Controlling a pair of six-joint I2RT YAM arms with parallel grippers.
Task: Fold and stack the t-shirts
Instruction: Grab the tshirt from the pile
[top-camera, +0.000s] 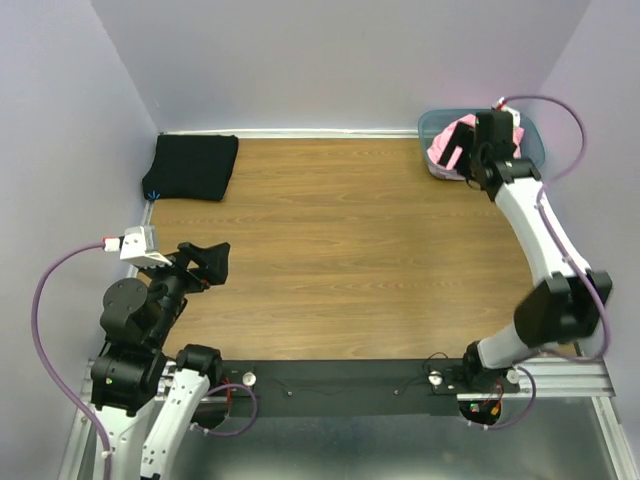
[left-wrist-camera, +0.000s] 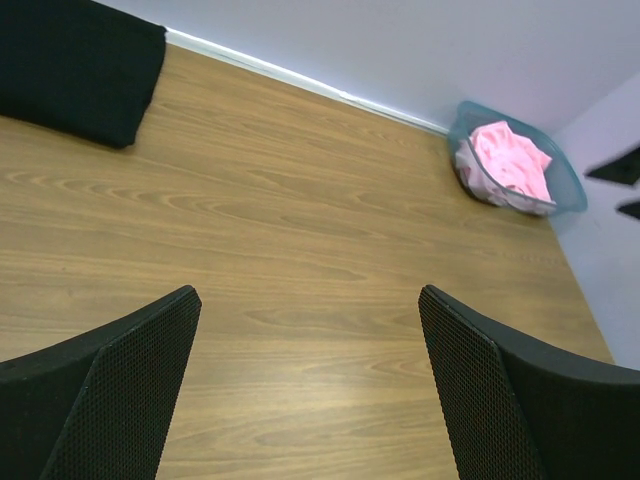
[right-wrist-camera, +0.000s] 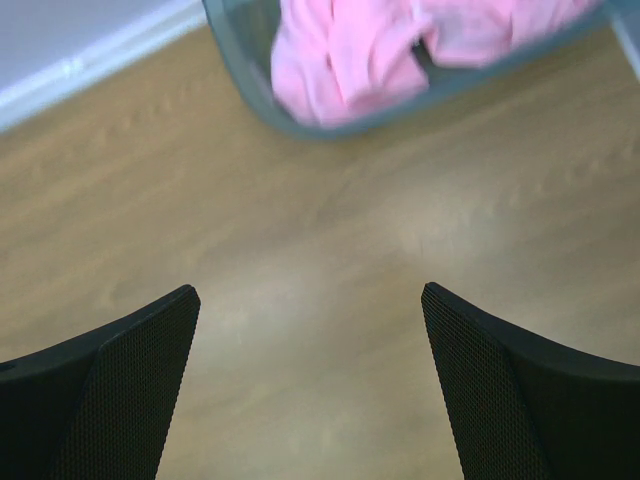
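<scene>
The black t-shirt (top-camera: 195, 167) lies as a flat, folded rectangle in the far left corner of the surface (top-camera: 340, 250), pushed close to both edges; judging by that tidy shape, it is parked there as the base of the stack. Its longer side runs roughly along the far edge, and a small blue speck shows at its near left corner, too small to identify

The pink t-shirt (top-camera: 441, 150) sits crumpled in the translucent bin (top-camera: 535, 140) at the far right corner. It is bunched into folds with no clear long axis or heading, so it probably needs lifting out and spreading before any fold

The right tool (top-camera: 468, 142) hangs over the bin with its jaws wide apart and nothing between them. Its wrist view shows the pink cloth just ahead of the fingertips (right-wrist-camera: 150, 340), which suggests it is lined up for a pick. The left tool (top-camera: 205, 262) is near the left edge, well short of the black shirt, jaws also apart and empty, apparently waiting its turn
</scene>
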